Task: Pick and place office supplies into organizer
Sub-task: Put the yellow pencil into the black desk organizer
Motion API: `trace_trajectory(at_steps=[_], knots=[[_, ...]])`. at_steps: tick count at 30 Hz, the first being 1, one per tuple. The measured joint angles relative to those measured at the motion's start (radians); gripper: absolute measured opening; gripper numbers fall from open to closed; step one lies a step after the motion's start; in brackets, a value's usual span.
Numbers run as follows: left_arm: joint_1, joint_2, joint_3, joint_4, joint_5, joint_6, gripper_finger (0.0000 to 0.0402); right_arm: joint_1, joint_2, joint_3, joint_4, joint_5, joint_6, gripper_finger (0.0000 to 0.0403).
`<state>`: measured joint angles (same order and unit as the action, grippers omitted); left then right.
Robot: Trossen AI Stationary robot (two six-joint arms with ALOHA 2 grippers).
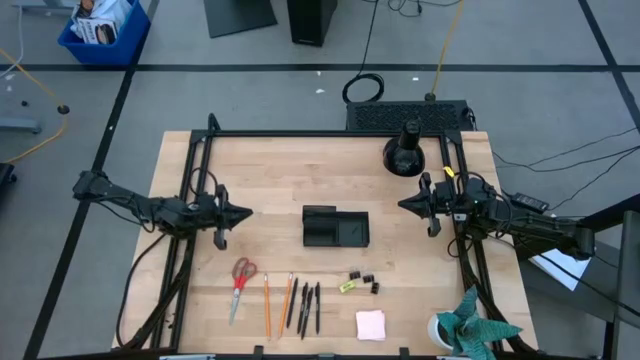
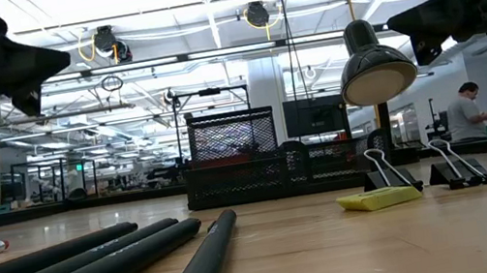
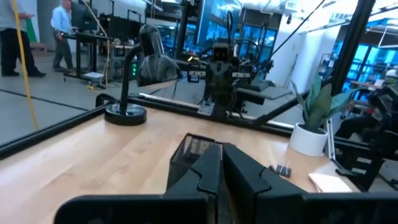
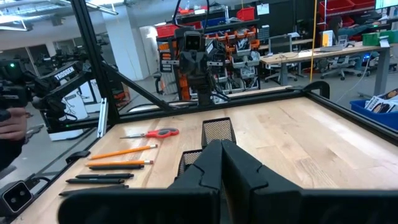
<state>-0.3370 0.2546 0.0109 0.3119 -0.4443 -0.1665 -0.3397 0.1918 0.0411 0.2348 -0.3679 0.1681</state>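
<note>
The left pincer (image 1: 243, 212) is being held above the counter (image 1: 270, 170) with its fingers (image 3: 205, 171) pressed together and nothing between them; it is pointing toward the organizer (image 1: 336, 227). The right pincer (image 1: 404, 205) is being held likewise on the opposite side, its fingers (image 4: 214, 163) closed and empty, also facing the organizer. The organizer, a black mesh tray with two compartments, is sitting between the two pincers near the middle of the counter, apart from both.

The office supplies are lying in a row along the front edge of the counter, apart from the organizer. The red-handled scissors (image 1: 241, 277) are being shown nearest the left arm's side, followed by the orange pencils (image 1: 268, 303), the black pens (image 1: 308, 305), the yellow item (image 1: 347, 286), the binder clips (image 1: 365, 280) and the pink sticky-note pad (image 1: 371, 324). In the low view the pens (image 2: 79, 270) are filling the foreground, with the yellow item (image 2: 379, 197) and the clips (image 2: 454, 167) behind.

A black desk lamp (image 1: 404, 150) is standing at the far edge, and a teal paper plant in a white cup (image 1: 465, 328) is standing at the front corner on the right arm's side.
</note>
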Motion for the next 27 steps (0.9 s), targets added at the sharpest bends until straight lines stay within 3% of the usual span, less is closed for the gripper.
trace_trajectory(at_steps=[27], knots=[[0.001, 0.0, 0.0, -0.024, 0.008, 0.007, 0.0021, 0.0, 0.0, 0.0, 0.0, 0.004, -0.107, 0.0]])
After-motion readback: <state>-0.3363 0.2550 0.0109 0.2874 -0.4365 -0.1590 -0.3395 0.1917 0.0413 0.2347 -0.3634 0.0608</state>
